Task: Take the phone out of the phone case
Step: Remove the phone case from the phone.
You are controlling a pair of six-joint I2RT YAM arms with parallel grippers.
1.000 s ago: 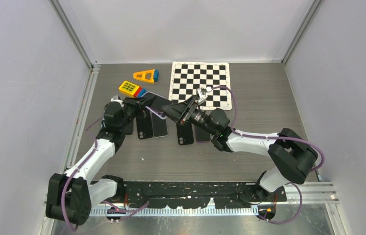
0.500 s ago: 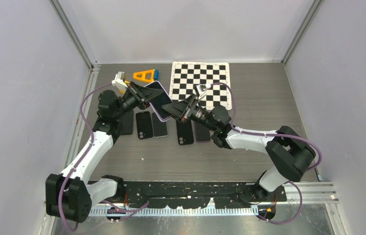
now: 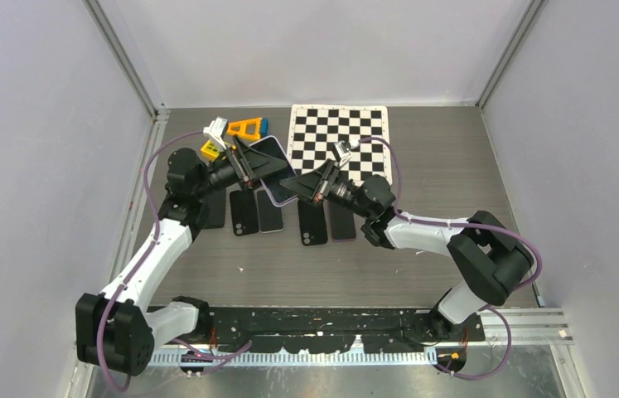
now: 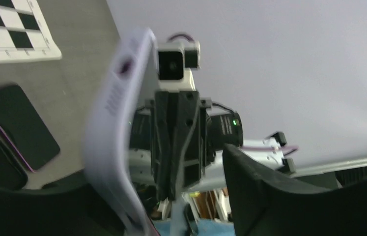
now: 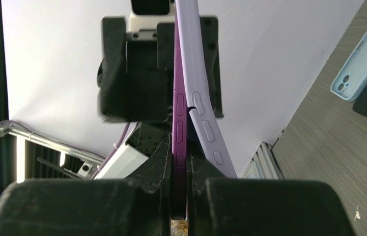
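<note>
Bowing lavender case (image 5: 206,129) gapes off phone (image 5: 180,110) clamped by right end effector (image 5: 180,169)

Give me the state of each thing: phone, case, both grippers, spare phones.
phone: raised off the table, partly pulled free.
phone case: lilac, peeled away from the phone along one edge.
right gripper: shut on the phone's edge.
left gripper: around the far end, jaws open.
spare phones: lying flat on the table.
</note>
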